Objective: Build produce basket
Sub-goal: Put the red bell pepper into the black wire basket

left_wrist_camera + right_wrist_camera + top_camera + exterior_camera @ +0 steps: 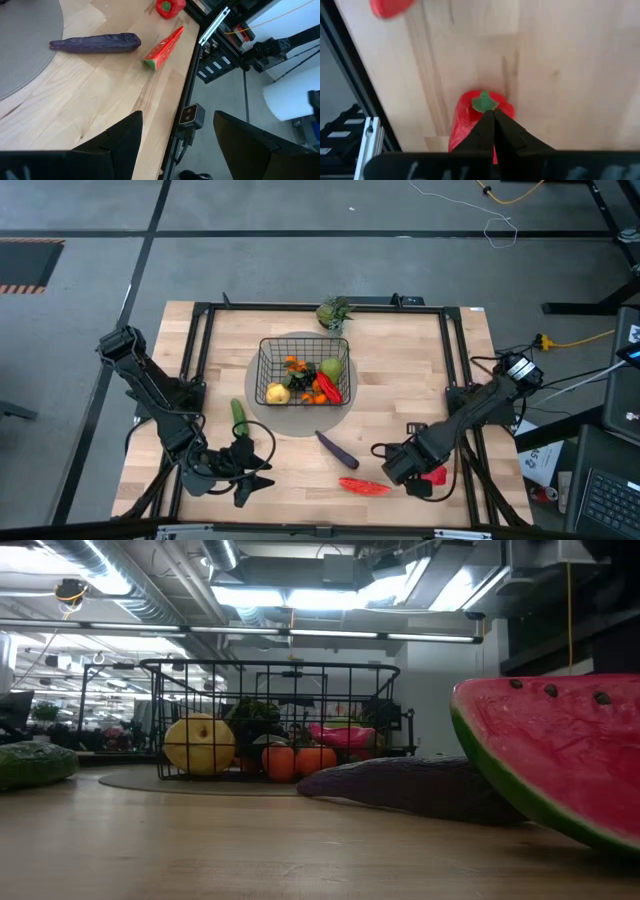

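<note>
The black wire basket (pixel 268 370) stands on a grey round mat (pixel 300 423) at mid-table and holds a yellow pear (pixel 278 392), a green pear (pixel 331 366), orange clusters (pixel 296 364) and a red piece (pixel 330 388). A green cucumber (pixel 239 414), a purple eggplant (pixel 337 448) and a watermelon slice (pixel 363 486) lie on the wood. My right gripper (pixel 492 116) is shut over a red pepper (pixel 465 120) near the table's near right corner. My left gripper (pixel 252 471) is open and empty at the near left. My right gripper has its shut fingertips in the air above the pepper. The fingers come down from above and hide part of the pepper. The pepper's underside seems to rest on the wood.
A leafy green bunch (pixel 335 312) lies at the far edge behind the basket. A black frame rail (pixel 455 360) runs around the table. In the left wrist view the eggplant (pixel 95 43), the slice (pixel 164 47) and the pepper (pixel 170 7) lie ahead near the near edge.
</note>
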Available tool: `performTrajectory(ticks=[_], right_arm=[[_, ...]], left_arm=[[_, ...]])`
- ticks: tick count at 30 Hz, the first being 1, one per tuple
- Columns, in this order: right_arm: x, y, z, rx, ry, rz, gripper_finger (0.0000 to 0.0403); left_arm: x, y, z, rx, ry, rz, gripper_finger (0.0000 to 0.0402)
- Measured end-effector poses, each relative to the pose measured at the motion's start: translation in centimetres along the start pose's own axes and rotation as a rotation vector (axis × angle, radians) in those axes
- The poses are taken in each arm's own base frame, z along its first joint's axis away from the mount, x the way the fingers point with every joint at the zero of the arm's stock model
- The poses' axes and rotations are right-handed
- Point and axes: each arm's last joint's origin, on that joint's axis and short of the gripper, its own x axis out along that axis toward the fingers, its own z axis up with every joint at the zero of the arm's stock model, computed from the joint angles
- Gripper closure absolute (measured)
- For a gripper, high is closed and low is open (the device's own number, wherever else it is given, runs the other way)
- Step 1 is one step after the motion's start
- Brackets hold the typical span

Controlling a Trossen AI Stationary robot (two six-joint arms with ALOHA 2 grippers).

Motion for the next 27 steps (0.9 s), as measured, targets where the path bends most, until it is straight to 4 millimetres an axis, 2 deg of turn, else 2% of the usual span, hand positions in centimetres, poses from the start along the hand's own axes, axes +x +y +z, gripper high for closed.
performTrajectory(ticks=[5,9,19,22,27], right_arm=[[-2.6,0.6,0.4,-0.006,-0.098,-0.030,0.0399],[-2.7,0.7,0.5,0.034,-0.105,-0.019,0.0371],[0.4,-0.2,0.4,0.206,-0.105,-0.068,0.0201],[1.7,-0.7,0.0,0.239,-0.061,-0.070,0.0180],[3.9,-0.9,-0.5,0.236,0.043,0.014,0.0178]], left_arm=[[0.0,0.0,0.0,0.000,0.000,0.000,0.0162],[0.0,0.0,0.0,0.000,0.000,0.000,0.0162],[0.0,0.0,0.0,0.001,0.001,-0.001,0.0162],[0.0,0.0,0.0,0.001,0.002,-0.001,0.0162],[0.0,0.0,0.0,0.001,0.001,-0.001,0.0162]])
